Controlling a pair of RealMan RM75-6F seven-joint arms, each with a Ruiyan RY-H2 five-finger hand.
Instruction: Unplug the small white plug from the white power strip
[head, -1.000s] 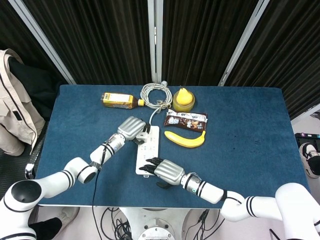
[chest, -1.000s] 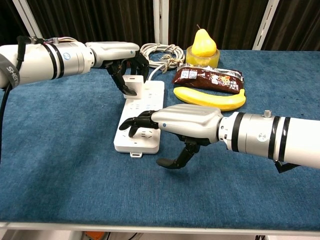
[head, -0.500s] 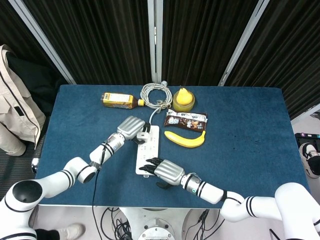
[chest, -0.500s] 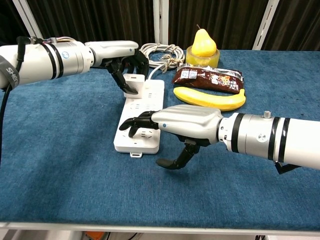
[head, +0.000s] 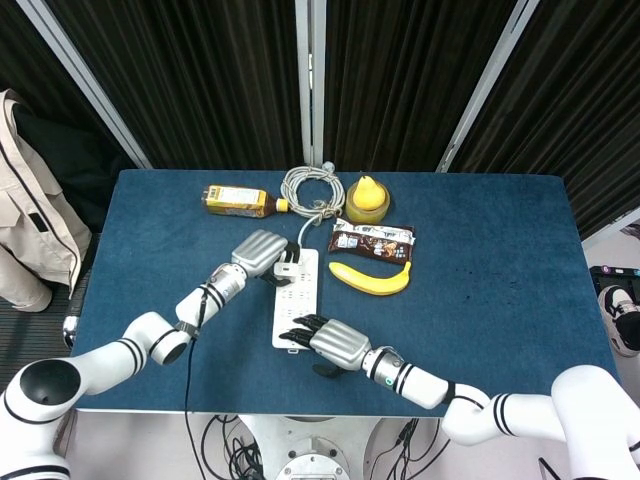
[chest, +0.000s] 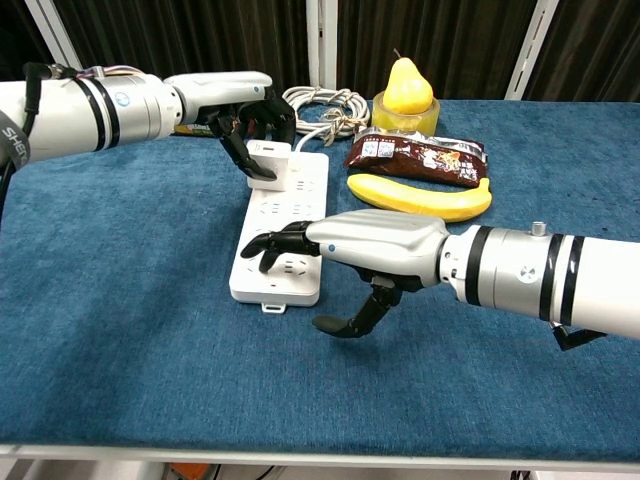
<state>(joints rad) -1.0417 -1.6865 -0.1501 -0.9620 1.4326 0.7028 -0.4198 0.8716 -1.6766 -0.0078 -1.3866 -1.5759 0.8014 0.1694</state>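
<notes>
The white power strip (chest: 288, 212) (head: 297, 297) lies lengthwise in the middle of the blue table. My left hand (chest: 248, 118) (head: 259, 250) pinches the small white plug (chest: 270, 158) (head: 288, 267) over the strip's far end. The plug looks slightly raised, and its prongs are hidden, so I cannot tell whether they are out of the socket. A thin white cord runs from the strip's far end back to the coiled cable (chest: 318, 103) (head: 309, 186). My right hand (chest: 372, 243) (head: 336, 340) rests its dark fingertips (chest: 272, 243) on the near end of the strip, thumb hanging beside it.
To the right of the strip lie a banana (chest: 420, 196) and a brown snack packet (chest: 415, 154). A pear (chest: 407, 92) on a yellow stand is at the back. A yellow-labelled bottle (head: 236, 201) lies at the back left.
My left hand has lifted a little with the plug in it, raising it from the strip's far end. The right hand has stayed on the near end.
</notes>
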